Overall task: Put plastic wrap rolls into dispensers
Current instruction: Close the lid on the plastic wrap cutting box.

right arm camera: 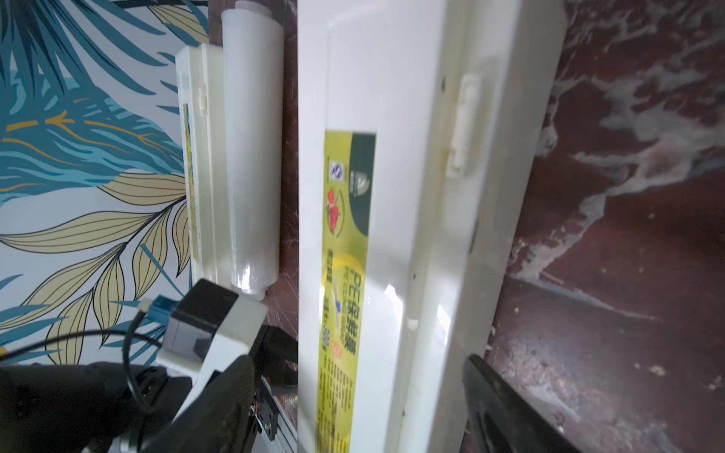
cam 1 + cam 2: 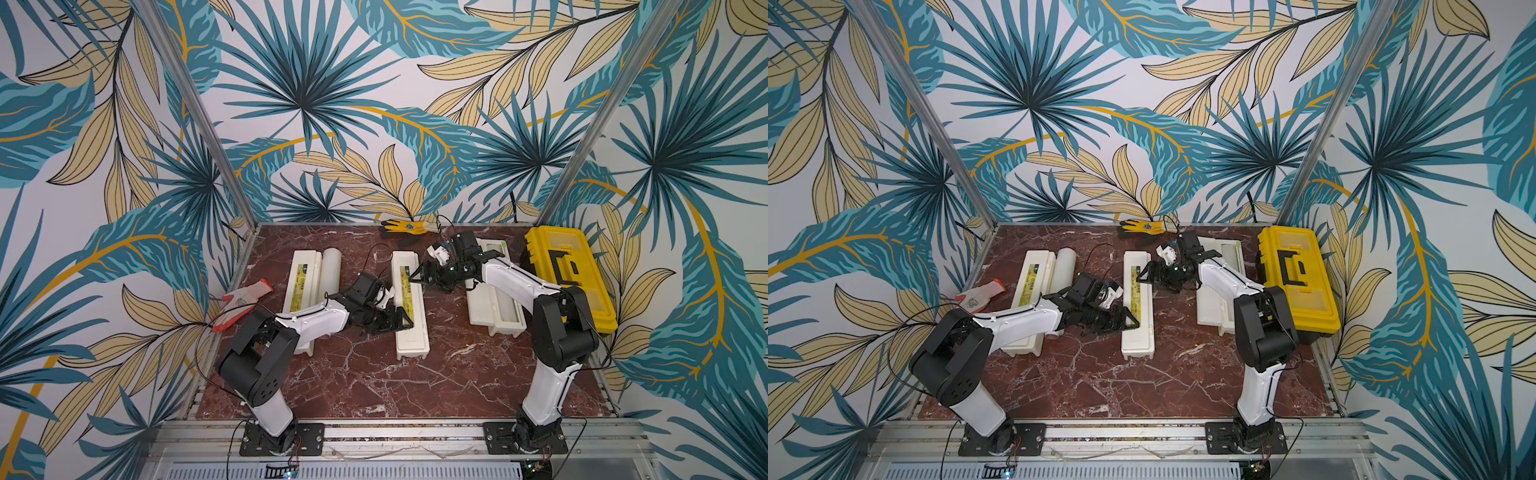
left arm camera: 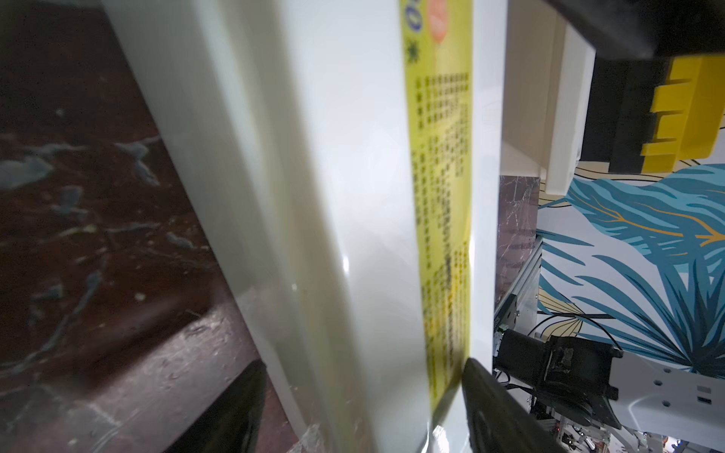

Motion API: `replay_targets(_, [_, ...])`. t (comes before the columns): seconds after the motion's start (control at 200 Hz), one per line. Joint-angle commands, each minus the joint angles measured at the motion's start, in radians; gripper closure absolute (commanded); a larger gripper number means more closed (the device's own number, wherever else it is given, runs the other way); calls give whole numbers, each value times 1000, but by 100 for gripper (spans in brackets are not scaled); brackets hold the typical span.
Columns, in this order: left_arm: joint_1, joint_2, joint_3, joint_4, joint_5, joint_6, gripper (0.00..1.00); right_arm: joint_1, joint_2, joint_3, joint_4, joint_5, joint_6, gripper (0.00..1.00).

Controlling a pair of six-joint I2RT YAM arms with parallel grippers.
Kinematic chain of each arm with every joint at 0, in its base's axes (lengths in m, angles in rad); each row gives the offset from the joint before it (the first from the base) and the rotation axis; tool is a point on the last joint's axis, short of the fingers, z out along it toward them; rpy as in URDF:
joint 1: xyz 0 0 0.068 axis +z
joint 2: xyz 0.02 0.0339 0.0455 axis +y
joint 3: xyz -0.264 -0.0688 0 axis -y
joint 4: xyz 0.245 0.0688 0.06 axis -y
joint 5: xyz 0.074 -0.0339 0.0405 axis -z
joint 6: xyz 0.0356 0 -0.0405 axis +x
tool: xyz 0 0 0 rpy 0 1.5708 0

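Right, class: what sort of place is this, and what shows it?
Probably a robot test cell: left arm and right arm bolted to an aluminium rail, a marble-look tabletop walled by leaf-print panels, a yellow toolbox.

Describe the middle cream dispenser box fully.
The middle cream-white plastic dispenser box lies flat on the red-brown marble tabletop, long axis running away from the robot. Lid closed, yellow-green printed label along it, small latch tab on one side. The left gripper and right gripper straddle it, jaws spread; contact unclear.
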Motion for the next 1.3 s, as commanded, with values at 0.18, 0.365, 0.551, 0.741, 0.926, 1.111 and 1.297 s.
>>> replay_targets(0.18, [33,78,-33,-147,-124,38,22,-11,288,217,-8,-27,50,22])
replay_targets(0.365, [62,71,-33,-156,-120,51,21,-17,340,187,-19,-15,80,37])
replay_targets(0.551, [149,86,123,-186,-144,86,12,-16,337,179,-84,-3,40,42])
replay_targets(0.741, [207,287,447,-219,-92,116,9,-10,343,166,-122,-13,18,43])
replay_targets(0.926, [248,475,641,-250,-92,57,10,0,339,179,-153,-17,6,42])
replay_targets(1.111, [225,590,673,-306,-97,-13,22,10,363,249,-217,-17,-7,41])
replay_targets(1.297, [198,630,594,-321,-124,-58,43,12,397,333,-271,-20,-25,40])
